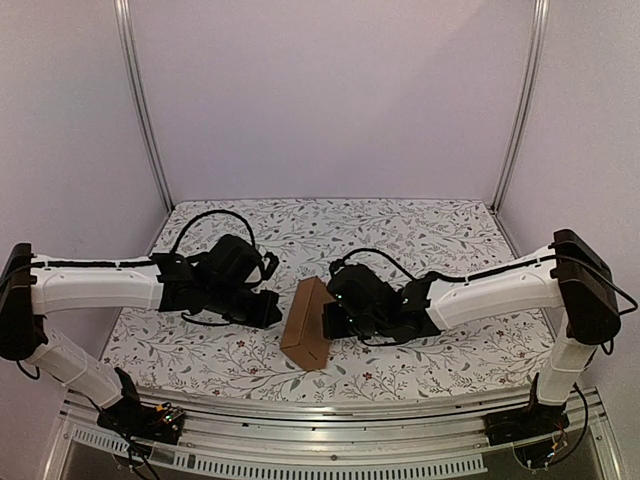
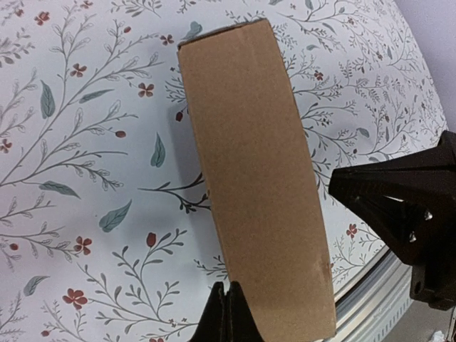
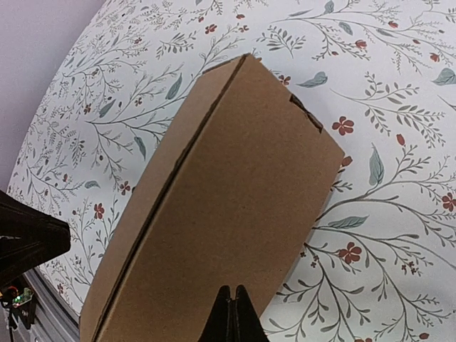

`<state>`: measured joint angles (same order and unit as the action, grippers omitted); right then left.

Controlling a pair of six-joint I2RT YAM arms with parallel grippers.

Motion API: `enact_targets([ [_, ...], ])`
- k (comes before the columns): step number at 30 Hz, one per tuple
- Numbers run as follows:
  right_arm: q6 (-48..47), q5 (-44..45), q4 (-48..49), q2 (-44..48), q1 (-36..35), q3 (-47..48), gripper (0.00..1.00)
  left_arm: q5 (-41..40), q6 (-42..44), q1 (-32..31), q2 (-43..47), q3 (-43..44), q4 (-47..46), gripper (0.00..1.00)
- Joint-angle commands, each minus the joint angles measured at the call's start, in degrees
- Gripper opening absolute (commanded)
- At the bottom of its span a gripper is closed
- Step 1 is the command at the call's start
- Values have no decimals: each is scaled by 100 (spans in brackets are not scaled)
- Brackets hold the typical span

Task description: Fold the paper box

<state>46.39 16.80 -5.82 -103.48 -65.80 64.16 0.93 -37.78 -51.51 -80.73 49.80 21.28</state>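
While you are holding both arms low, the paper box [image 1: 307, 325] is lying on the flowery cloth [image 1: 420, 225], looking folded up already.
Your left gripper [image 2: 228, 308] is sitting just beside the box's left side. Your right gripper [image 3: 231, 311] is sitting against its right side. Both are pinched together on nothing, so I think you are tipping the box over.

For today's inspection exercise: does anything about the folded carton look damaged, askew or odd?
Little stands out. The paper box lies closed, slanted across the table; its end flap shows a small dark gap at the seam, perhaps not fully tucked.
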Motion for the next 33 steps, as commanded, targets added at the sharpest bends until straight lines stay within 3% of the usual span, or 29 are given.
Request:
enact_targets([
  [1, -148, -100, 43, 17, 215, -152, 0, -73, -43, 137, 27, -102, -42, 0],
  [14, -95, -172, 214, 67, 295, -452, 0, -811, -95, 409, -119, -112, 177, 0],
  [21, -78, -296, 335, -108, 325, -469, 1, -1207, -484, 874, 62, -386, 365, 0],
  [33, -62, -411, 398, -111, 344, -725, 3, 464, -588, 1165, -986, -442, -551, 0],
])
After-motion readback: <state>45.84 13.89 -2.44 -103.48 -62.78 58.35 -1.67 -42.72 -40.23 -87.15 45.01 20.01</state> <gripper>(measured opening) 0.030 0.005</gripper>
